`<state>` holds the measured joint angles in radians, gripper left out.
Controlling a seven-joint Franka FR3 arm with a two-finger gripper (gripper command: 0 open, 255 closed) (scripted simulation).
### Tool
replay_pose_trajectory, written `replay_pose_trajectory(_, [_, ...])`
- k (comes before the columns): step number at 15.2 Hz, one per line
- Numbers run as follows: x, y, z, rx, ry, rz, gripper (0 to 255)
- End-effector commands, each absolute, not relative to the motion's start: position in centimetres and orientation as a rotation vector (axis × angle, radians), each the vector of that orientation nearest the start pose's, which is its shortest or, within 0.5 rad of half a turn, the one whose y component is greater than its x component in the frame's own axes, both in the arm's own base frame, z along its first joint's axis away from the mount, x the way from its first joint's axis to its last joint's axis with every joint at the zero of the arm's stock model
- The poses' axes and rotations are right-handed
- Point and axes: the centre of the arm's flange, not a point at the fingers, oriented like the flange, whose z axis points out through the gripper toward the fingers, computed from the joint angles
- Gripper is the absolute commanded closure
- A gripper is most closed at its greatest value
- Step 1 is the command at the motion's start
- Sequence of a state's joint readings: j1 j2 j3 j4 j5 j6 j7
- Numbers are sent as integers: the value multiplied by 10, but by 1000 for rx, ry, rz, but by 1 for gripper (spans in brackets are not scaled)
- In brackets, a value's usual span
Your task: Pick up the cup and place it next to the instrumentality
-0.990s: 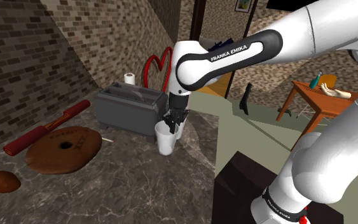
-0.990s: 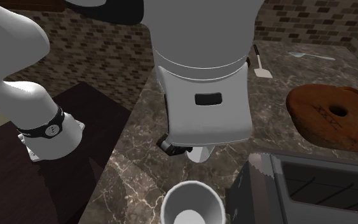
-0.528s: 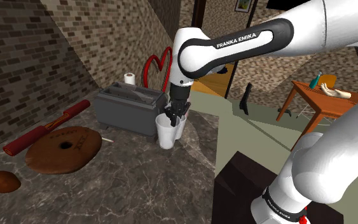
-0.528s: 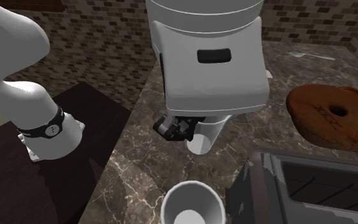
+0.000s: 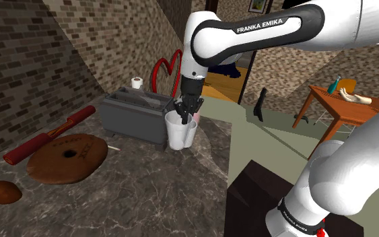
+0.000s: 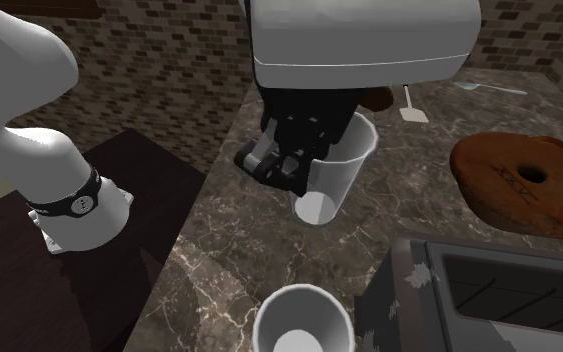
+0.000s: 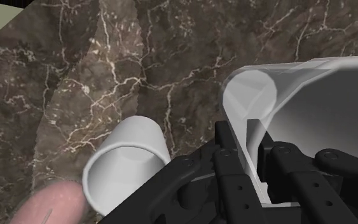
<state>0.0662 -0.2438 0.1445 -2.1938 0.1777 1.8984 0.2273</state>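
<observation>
A see-through white cup [image 5: 175, 132] hangs tilted above the marble counter [image 5: 134, 195]. My black gripper [image 5: 186, 110] is shut on its rim, with one finger inside the cup and one outside. From the second exterior view the cup [image 6: 336, 172] hangs below the gripper [image 6: 294, 152], its base off the counter. The wrist view has the cup's wall [image 7: 298, 108] clasped in the gripper [image 7: 246, 141]. A second white cup [image 6: 302, 322] stands on the counter beside a grey slotted toaster-like box [image 5: 135, 113], just behind the held cup.
A brown disc with a hole [image 5: 66, 158], a red bar [image 5: 46, 138] and a brown lump [image 5: 4, 192] lie toward the shoulder view's left. A spatula [image 6: 412, 105] lies farther along the counter. The counter's edge runs near the dark stand [image 5: 262, 195].
The gripper has risen with the cup in it. The cup has left the counter and now hangs level with the toaster's top. The second cup has stayed put.
</observation>
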Motion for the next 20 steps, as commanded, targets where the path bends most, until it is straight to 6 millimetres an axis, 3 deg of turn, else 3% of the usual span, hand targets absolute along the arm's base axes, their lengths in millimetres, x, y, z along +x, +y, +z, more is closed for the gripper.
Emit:
replay_pose_trajectory(1, [461, 114, 492, -3019, 126, 121, 255])
replay_pose_trajectory(15, [461, 114, 561, -3019, 126, 121, 255])
replay_pose_trajectory(20, [438, 176, 561, -3019, 126, 121, 255])
